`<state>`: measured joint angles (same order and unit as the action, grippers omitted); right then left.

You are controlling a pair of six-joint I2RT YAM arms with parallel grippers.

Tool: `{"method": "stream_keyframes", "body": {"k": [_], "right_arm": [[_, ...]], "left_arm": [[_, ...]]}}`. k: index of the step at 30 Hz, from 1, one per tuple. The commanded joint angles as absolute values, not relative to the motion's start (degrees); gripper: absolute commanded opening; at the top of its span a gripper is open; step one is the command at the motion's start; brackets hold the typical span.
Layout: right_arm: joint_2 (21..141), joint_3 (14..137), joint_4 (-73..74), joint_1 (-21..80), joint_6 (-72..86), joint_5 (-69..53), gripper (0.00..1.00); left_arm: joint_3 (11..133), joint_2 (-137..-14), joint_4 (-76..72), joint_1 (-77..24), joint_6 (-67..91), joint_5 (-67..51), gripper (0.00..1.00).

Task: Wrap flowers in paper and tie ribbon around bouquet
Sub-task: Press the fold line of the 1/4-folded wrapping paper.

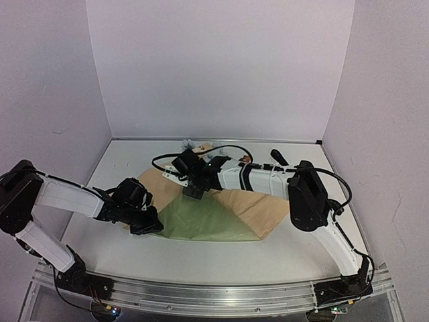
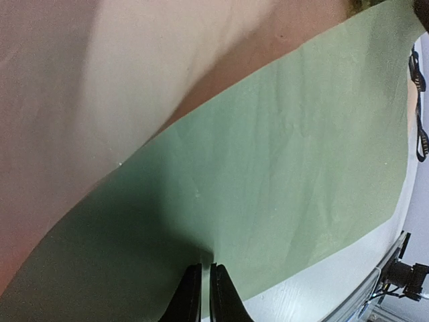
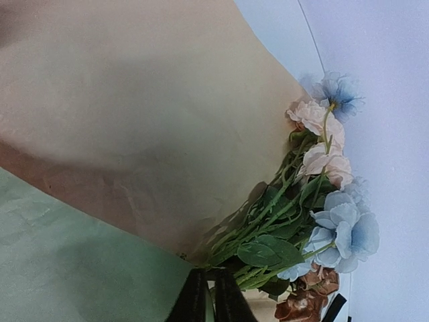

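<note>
Left arm lies low, reaching in from the left; the left pincer (image 2: 206,267) pinches the near-left edge of the paper (image 1: 211,221). Right arm stretches across the surface (image 1: 120,161) to mid-sheet. The right pincer (image 3: 209,272) is all but pressed together at the tan fold, with the flowers (image 3: 322,201) just beyond its tips.

Soft light, wrist cams blurry

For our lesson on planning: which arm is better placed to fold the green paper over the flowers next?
Left, probably. The left gripper pinches a free edge of the paper, ready to lift it over; the right gripper sits shut at the stems of the flowers.
</note>
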<state>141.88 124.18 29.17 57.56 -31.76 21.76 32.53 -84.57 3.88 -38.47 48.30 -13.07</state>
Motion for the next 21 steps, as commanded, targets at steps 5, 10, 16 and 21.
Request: {"method": "stream_keyframes", "body": {"k": [5, 10, 16, 21], "right_arm": [[138.92, 125.72, 30.04, 56.51, -25.15, 22.53, 0.52], [129.97, 120.15, 34.24, 55.89, -16.29, 20.98, 0.77], [115.35, 108.6, 40.18, 55.74, -1.83, 15.22, 0.95], [105.78, 98.23, 42.51, 55.74, 15.97, 4.39, 0.8]], "left_arm": [[34.57, -87.85, 2.45, -39.4, 49.38, -10.94, 0.05], [34.8, -88.35, 3.55, -39.57, 49.95, -10.48, 0.05], [34.25, -87.68, 4.46, -39.65, 50.87, -9.94, 0.04], [34.14, -86.72, 4.44, -39.73, 51.22, -10.43, 0.04]]}}
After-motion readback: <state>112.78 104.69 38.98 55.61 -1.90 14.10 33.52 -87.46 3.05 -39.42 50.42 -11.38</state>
